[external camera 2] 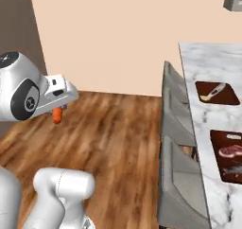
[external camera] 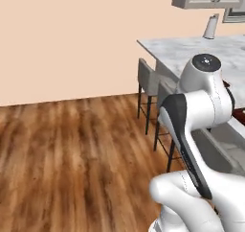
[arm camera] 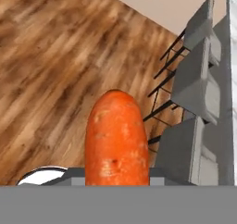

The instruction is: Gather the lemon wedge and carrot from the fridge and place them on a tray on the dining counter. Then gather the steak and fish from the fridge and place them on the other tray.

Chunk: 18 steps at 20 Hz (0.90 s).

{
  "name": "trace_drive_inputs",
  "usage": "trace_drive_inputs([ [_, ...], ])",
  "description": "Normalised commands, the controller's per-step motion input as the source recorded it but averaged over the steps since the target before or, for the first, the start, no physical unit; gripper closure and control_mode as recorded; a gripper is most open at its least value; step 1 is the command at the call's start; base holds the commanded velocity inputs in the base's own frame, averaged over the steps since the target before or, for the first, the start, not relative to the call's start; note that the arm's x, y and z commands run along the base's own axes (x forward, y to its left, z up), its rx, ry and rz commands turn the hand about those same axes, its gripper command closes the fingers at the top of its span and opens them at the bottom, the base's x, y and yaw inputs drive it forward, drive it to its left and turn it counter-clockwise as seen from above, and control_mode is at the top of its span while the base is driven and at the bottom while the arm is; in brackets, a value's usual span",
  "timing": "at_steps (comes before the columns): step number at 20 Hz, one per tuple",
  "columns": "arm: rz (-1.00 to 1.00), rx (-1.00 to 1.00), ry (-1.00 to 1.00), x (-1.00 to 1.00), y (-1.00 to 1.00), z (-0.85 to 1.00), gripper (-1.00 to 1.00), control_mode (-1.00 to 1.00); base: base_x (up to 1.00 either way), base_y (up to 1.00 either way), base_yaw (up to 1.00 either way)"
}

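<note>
An orange carrot (arm camera: 117,140) stands up large at the bottom middle of the hand view, hiding the fingertips. From the right base view the carrot (external camera 2: 57,115) hangs under my gripper (external camera 2: 58,109), which is shut on it above the wooden floor, well left of the dining counter (external camera 2: 208,62). Two dark red trays lie on that counter. The near tray (external camera 2: 219,143) holds the pinkish steak (external camera 2: 230,151) and the grey fish (external camera 2: 231,170). The far tray (external camera 2: 228,96) carries a pale elongated piece with a yellow end (external camera 2: 211,92). The fridge is out of view.
Grey stools (external camera 2: 177,128) line the counter's near side between me and the trays; these stools (arm camera: 196,79) also show in the hand view. A pale upright object (external camera: 210,26) stands on the far end of the counter (external camera: 182,46). Wooden floor (external camera: 72,145) lies open to the left.
</note>
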Motion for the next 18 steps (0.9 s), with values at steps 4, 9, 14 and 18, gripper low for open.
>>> trace_drive_inputs([
  [4, 0.0, 0.0, 0.0, 0.0, 0.0, 0.0, 1.0, 1.0, 0.93, 0.77, -0.68],
  [9, 0.0, 0.0, 0.0, 0.0, 0.0, 0.0, 1.0, 1.0, 0.71, 0.64, -0.76],
  [14, 0.0, 0.0, 0.0, 0.0, 0.0, 0.0, 1.0, 1.0, 0.72, 0.64, -0.76],
  [18, 0.0, 0.0, 0.0, 0.0, 0.0, 0.0, 1.0, 1.0, 0.69, 0.64, -0.77],
])
